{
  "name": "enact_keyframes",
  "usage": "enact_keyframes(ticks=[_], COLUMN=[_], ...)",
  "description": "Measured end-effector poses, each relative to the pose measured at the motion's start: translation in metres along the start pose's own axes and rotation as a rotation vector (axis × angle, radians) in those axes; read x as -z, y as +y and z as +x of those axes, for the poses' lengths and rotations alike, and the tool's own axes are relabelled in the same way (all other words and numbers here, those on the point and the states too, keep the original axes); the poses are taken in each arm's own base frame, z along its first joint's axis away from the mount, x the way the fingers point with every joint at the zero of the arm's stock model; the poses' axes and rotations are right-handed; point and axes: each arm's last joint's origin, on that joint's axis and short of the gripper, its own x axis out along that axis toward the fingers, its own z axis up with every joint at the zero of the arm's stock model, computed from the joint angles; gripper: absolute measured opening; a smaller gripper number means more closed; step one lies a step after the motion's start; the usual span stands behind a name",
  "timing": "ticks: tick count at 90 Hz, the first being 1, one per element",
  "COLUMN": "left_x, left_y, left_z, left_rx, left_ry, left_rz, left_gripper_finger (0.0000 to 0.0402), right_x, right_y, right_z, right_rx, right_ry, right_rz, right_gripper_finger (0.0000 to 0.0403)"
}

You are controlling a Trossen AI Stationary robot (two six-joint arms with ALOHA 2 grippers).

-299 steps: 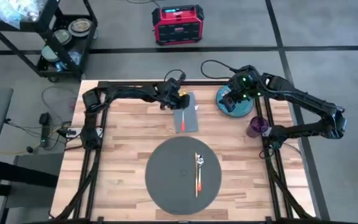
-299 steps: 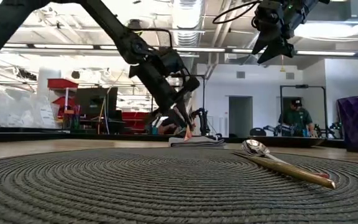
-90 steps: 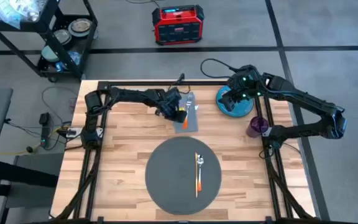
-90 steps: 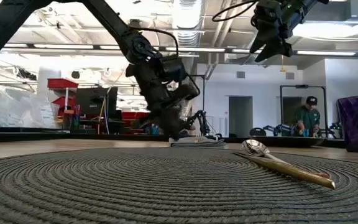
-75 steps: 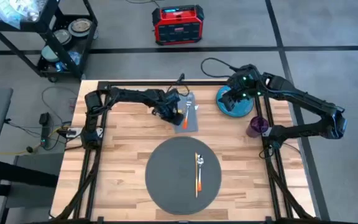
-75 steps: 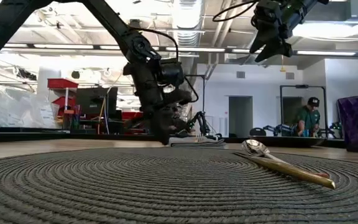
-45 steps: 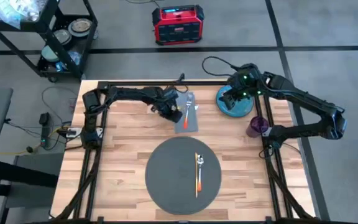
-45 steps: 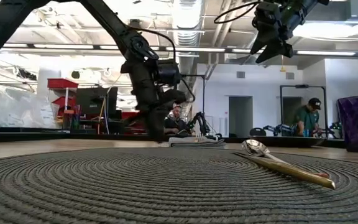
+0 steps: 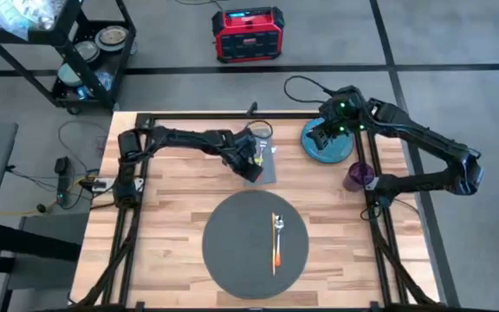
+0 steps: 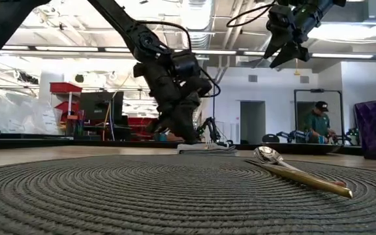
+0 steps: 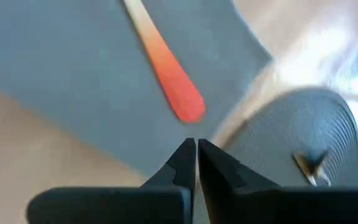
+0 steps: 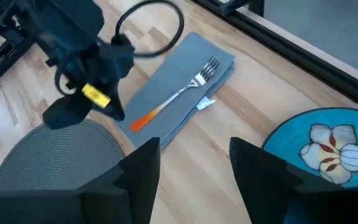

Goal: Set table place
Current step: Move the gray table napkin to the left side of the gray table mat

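Left tool (image 11: pixel 196 144) now lower over the grey rectangular cloth napkin (image 12: pixel 180 93), fingers together beside the orange-handled fork (image 12: pixel 178 93), right tool (image 12: pixel 194 151) spread above the teal floral plate (image 12: pixel 328 144), round dark grey woven placemat (image 9: pixel 255 245) mid-worktop, yellow label unreadable

Left end effector (image 11: pixel 196 158) at picture bottom, two dark fingers pressed together, tips meeting with only thin seam between. Just beyond tips: grey cloth napkin (image 11: pixel 73 74) lying flat on light wood worktop (image 11: pixel 17 162). On napkin, fork handle (image 11: pixel 166 71), pale shaft turning orange at rounded end, which sits near fingertips. Past napkin edge, round dark grey placemat (image 11: pixel 309 137), ribbed weave, carrying small metal utensil tip (image 11: pixel 309 165), blurred.
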Motion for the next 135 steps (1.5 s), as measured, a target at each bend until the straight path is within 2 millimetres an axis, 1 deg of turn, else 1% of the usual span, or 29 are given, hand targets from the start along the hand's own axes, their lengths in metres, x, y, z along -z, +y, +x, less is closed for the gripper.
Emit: enact_keyframes(ticks=[7,23,31,40,58,71,79,98,112,122,135], left_x=[0.005,0.007,0.006,0.007,0.016,0.031,0.037,0.056,0.070,0.088,0.120], left_y=[0.007,0.009,0.014,0.024,0.042,0.050,0.056,0.067,0.067,0.062,0.062], left_z=[0.009,0.013,0.009,0.004,-0.006,-0.014,-0.017,-0.021,-0.021,-0.021,-0.025], left_rx=[-0.023,-0.036,-0.048,-0.083,-0.183,-0.314,-0.380,-0.452,-0.490,-0.507,-0.481], left_ry=[0.063,0.089,0.099,0.147,0.277,0.425,0.485,0.634,0.708,0.725,0.756], left_rz=[-0.014,0.011,0.010,0.006,0.016,0.049,0.073,0.048,0.043,0.030,-0.025], left_gripper_finger=[0.0000,0.0000,0.0000,0.0000,0.0000,0.0000,0.0000,0.0000,0.0000,0.0000,0.0000], right_x=[0.000,0.001,0.001,0.001,0.001,0.001,0.002,0.002,0.003,0.003,0.003], right_y=[0.000,-0.001,-0.001,-0.002,-0.001,-0.002,-0.002,-0.002,-0.002,-0.002,-0.002], right_z=[0.000,0.000,0.000,0.000,0.000,0.000,0.000,0.000,0.000,0.000,0.000], right_rx=[-0.001,0.005,0.006,0.006,0.006,0.008,0.009,0.010,0.012,0.012,0.012], right_ry=[0.001,0.009,0.009,0.008,0.009,0.017,0.020,0.025,0.030,0.031,0.032], right_rz=[0.000,0.005,0.005,0.005,-0.001,-0.002,-0.005,-0.009,-0.008,-0.008,-0.015], right_gripper_finger=[0.0179,0.0179,0.0179,0.0179,0.0179,0.0179,0.0179,0.0179,0.0179,0.0179,0.0179])
